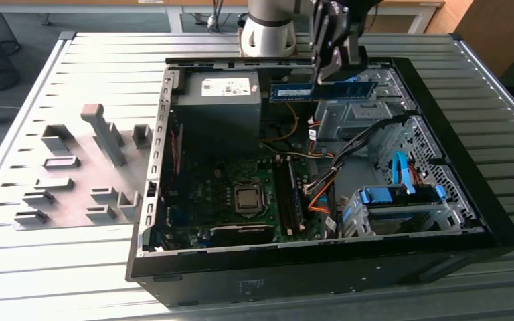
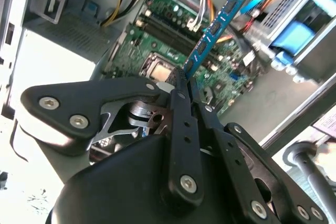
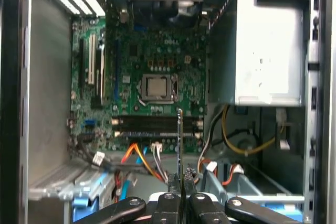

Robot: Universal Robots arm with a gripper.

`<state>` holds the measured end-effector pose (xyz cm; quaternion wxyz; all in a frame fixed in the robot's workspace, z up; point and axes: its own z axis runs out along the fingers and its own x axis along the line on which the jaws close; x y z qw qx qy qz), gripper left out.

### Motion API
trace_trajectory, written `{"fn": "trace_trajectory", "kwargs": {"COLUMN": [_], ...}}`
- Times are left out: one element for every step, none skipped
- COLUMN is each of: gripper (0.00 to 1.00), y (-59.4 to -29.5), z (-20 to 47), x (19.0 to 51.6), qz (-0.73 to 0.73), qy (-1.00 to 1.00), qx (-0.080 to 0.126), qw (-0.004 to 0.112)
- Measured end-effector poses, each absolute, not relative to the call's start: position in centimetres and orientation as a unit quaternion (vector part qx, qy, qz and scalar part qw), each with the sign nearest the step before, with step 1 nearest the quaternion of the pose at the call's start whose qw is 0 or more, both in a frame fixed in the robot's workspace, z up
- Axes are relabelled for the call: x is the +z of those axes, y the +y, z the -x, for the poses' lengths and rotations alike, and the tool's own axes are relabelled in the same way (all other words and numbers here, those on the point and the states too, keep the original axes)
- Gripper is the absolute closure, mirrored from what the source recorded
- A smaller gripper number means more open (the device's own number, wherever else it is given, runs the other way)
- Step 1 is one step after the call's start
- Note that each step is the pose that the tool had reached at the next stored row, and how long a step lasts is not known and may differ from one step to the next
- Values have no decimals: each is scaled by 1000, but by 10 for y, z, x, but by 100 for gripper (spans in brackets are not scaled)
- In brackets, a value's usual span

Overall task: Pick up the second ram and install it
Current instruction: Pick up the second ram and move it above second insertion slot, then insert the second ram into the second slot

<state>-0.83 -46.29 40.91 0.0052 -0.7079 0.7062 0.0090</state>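
The second ram (image 1: 302,91), a blue-green stick with black chips, hangs level above the far end of the open computer case (image 1: 471,221). My gripper (image 1: 334,77) is shut on it from above, near its middle. In the second wrist view the ram (image 2: 212,30) sticks out past the closed fingers (image 2: 176,103) towards the motherboard (image 2: 173,30). Seen in the first wrist view, the ram (image 3: 180,140) is edge-on, a thin line rising from the gripper (image 3: 180,181) and crossing the long black memory slots (image 3: 152,125). It is well clear of the board.
Inside the case are the power supply (image 1: 217,93), the processor socket (image 1: 249,199), orange and black cables (image 1: 328,180) and a blue-handled drive cage (image 1: 400,197). A grey plate with holder blocks (image 1: 78,180) lies at the exterior view's left.
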Motion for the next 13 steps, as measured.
{"fn": "trace_trajectory", "kwargs": {"gripper": [86,86,86,86,86,86,86,86,86,86,86,86,86], "y": [-463,-463,-463,-463,-463,-463,-463,-463,-463,-463,-463,-463,-463], "z": [12,13,13,13,13,13,13,13,13,13,13,13,13], "x": [409,409,409,409,409,409,409,409,409,409,409,409,409], "qz": [708,708,708,708,708,708,708,708,708,708,708,708,707], "qy": [706,706,706,706,706,706,706,706,706,706,706,707,707], "qx": [9,9,9,9,9,9,9,9,9,9,9,9,9], "qw": [5,5,5,5,5,5,5,5,5,5,5,5,5]}}
